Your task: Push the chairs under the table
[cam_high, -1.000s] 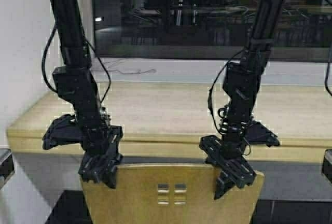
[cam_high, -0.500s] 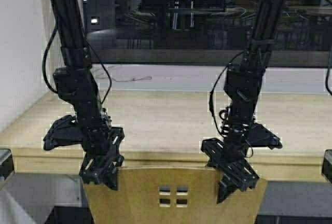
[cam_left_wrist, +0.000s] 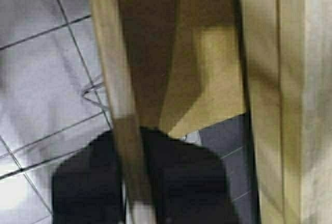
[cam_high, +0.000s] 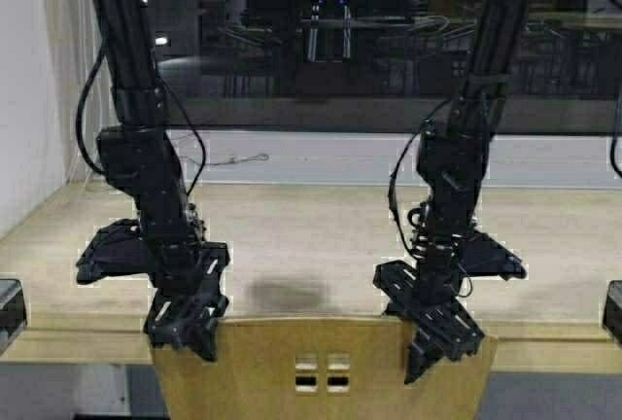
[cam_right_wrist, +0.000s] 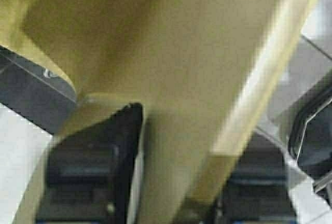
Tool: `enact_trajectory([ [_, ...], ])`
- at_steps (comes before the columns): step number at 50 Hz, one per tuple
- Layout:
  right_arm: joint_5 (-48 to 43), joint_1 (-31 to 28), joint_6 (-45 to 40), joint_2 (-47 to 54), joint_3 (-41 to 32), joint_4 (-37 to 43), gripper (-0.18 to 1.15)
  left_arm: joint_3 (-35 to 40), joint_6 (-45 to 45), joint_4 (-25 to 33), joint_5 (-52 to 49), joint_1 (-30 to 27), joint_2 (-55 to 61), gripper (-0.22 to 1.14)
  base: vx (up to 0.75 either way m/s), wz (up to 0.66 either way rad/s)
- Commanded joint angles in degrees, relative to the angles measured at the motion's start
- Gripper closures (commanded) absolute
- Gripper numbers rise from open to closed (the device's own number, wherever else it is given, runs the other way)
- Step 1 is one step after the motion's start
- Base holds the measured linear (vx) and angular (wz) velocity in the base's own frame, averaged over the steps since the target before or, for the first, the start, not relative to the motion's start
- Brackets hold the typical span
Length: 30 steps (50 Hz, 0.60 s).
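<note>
One mustard-yellow chair shows by its backrest (cam_high: 321,371) at the bottom middle of the high view, its square cutouts visible. The backrest's top edge lies against the front edge of the long beige table (cam_high: 311,226). My left gripper (cam_high: 185,328) is shut on the backrest's left top corner. My right gripper (cam_high: 434,342) is shut on its right top corner. In the left wrist view the backrest edge (cam_left_wrist: 116,68) runs between my black fingers (cam_left_wrist: 83,182), with the table's edge (cam_left_wrist: 290,105) close by. In the right wrist view the backrest (cam_right_wrist: 181,68) fills the gap between my fingers (cam_right_wrist: 88,172).
A dark window (cam_high: 350,41) with a pale sill runs behind the table, and a thin cable (cam_high: 243,159) lies on the sill. A white wall (cam_high: 24,99) stands at the left. Grey tiled floor (cam_left_wrist: 41,79) lies under the chair.
The robot has driven forward with the chair held in both grippers. The table has come nearer and lower in view, and the backrest now overlaps its front edge.
</note>
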<state>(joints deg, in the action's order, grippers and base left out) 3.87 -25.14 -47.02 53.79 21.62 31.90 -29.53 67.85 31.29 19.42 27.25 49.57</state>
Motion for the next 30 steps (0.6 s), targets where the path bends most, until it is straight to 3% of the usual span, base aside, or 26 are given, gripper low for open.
enact_trajectory([
  [1,-0.18,-2.37,3.16,-2.29,0.7,-2.64,0.59,0.62,-2.9,-0.97,0.79,-0.62,-2.72,0.56,0.11,-0.02],
  [23,-0.18,-2.37,3.34,-1.41,-2.11,-3.16,0.59,2.72,-3.08,-1.05,0.7,-0.62,-2.02,0.55,0.05,0.0],
  [27,-0.44,-2.2,3.43,-1.49,-2.29,-3.16,0.53,2.55,-3.6,-1.49,0.79,-0.7,-2.11,0.51,0.0,0.0],
  [30,-0.44,-2.2,3.52,-1.58,-2.64,-3.25,0.42,2.37,-4.57,-1.93,0.79,-0.62,-2.29,0.44,0.0,0.0],
])
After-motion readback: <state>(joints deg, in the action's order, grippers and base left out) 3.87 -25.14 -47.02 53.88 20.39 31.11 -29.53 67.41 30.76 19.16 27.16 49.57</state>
